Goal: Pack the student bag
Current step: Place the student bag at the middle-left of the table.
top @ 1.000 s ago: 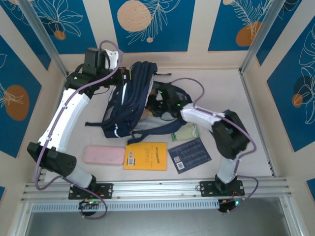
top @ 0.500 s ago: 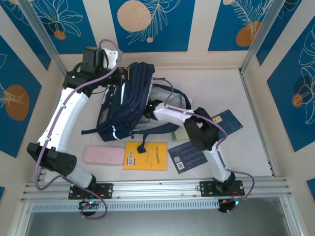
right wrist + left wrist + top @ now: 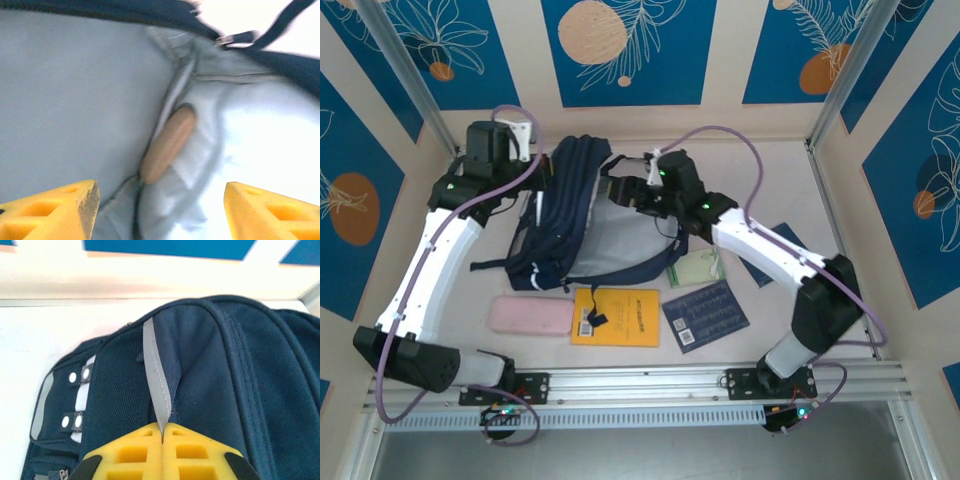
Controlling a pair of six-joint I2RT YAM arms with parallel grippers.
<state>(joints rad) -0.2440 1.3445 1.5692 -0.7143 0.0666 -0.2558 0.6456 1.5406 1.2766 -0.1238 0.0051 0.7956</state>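
Observation:
The student bag (image 3: pixel 563 215), dark navy with thin white stripes, lies at the middle back of the table with its mouth spread and pale grey lining (image 3: pixel 612 232) showing. My left gripper (image 3: pixel 542 168) is at the bag's top left end. In the left wrist view it (image 3: pixel 162 429) is shut on a grey strap (image 3: pixel 156 372) of the bag. My right gripper (image 3: pixel 614 190) hovers over the opening. The right wrist view has it (image 3: pixel 160 210) open, looking down at the lining (image 3: pixel 75 90), where a tan oval object (image 3: pixel 169 145) lies in a fold.
Along the near side lie a pink pencil case (image 3: pixel 530 316), an orange notebook (image 3: pixel 616 316) and a dark blue booklet (image 3: pixel 705 315). A green packet (image 3: pixel 697 268) sits by the bag's strap. Another blue book (image 3: pixel 770 252) lies partly under the right arm.
The right gripper has drawn back out of the bag and now sits over its open mouth. The left arm shifted left with the strap, and the bag's mouth spread wider.

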